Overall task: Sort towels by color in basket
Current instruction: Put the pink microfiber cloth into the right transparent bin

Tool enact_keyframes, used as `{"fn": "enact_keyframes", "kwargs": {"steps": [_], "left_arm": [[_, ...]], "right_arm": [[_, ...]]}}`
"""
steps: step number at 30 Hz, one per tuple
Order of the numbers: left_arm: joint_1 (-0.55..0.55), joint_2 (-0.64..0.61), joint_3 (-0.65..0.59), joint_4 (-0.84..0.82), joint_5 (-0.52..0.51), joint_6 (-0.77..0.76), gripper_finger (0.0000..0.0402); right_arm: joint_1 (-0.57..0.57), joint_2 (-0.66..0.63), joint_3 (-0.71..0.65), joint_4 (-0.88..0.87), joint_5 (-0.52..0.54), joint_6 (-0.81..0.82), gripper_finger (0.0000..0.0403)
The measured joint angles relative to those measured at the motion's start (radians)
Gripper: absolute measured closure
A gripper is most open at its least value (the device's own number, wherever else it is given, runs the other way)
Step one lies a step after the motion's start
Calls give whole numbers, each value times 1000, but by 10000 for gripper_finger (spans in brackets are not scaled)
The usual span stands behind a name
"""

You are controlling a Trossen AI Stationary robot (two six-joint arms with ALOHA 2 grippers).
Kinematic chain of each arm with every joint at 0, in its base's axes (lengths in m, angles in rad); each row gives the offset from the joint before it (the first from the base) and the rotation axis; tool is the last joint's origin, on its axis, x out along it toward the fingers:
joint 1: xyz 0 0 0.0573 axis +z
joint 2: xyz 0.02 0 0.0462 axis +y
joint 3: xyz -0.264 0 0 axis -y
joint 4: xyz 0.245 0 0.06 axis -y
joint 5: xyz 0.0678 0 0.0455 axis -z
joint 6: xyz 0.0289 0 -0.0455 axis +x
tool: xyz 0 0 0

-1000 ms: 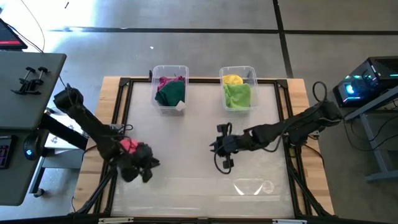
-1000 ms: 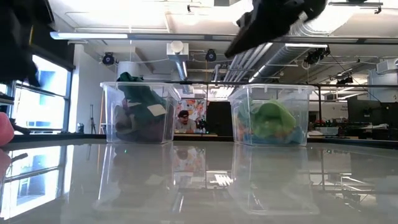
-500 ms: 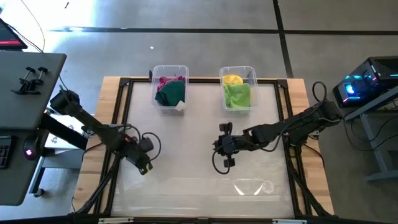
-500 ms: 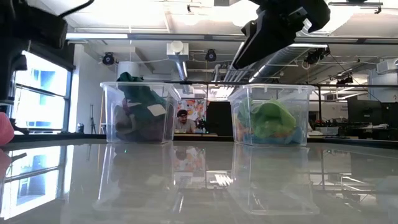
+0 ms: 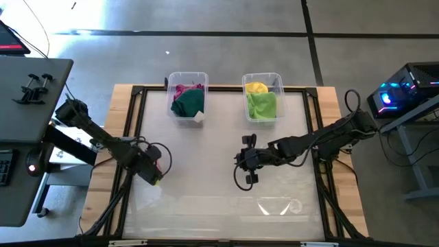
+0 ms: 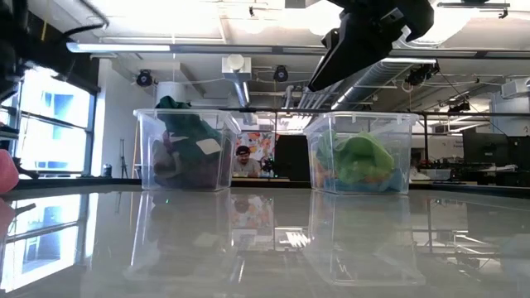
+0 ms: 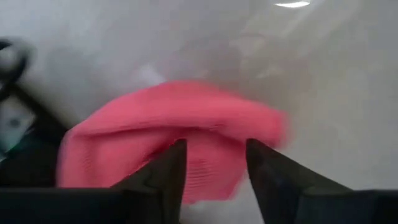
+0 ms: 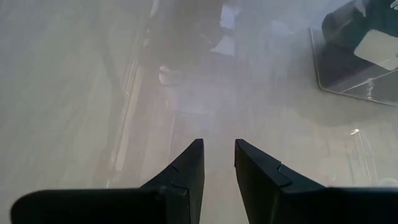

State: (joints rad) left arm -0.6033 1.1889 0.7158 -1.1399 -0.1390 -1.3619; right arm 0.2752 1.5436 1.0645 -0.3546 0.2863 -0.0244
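Left gripper (image 5: 152,167) at the table's left edge, fingers spread either side of a pink towel (image 7: 180,152), not yet pinching. Towel lying on the tabletop, apart from both bins.

Right gripper (image 8: 217,163) hovering over mid-table, fingers slightly apart, empty.

Far side: left bin (image 5: 187,96) with magenta and dark green towels (image 5: 186,103); right bin (image 5: 263,95) with yellow and light green towels (image 5: 261,105).

Judged step: picking up the pink towel, apparently the last loose one. Next move: lower, close on the cloth, lift clear, carry to mid-table beside the right gripper. Risk: pinching only a fold, with the cloth slipping free.
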Motion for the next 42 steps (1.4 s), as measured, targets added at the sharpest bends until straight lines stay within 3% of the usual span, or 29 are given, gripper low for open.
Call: {"fn": "enact_keyframes", "kwargs": {"steps": [5, 10, 17, 24, 27, 30, 36, 42], "left_arm": [[-1, 0, -25, -17, -4, -80, 201], [-5, 4, -45, -2, 6, -129, 194], [-7, 10, -139, 107, 52, -165, 238], [-7, 11, -148, 133, 22, -140, 309], [-9, 11, -149, 202, -21, -74, 354], [-13, 11, -149, 381, -121, 49, 393], [-14, 26, -148, 869, -377, 419, 397], [-9, 110, -148, 1184, -508, 770, 399]], "right_arm": [[0, 0, 0, 0, -1, 9, 320], [0, 0, 0, -2, -1, 9, 320], [0, 0, 0, -2, -1, 18, 320], [0, 0, 0, -3, -2, 18, 320], [0, 0, 0, -3, -2, 23, 320], [-8, 0, 0, -3, -2, 19, 320], [-49, 54, 0, 79, -19, 48, 315], [-60, 245, 0, 429, -183, -64, 252]]}}
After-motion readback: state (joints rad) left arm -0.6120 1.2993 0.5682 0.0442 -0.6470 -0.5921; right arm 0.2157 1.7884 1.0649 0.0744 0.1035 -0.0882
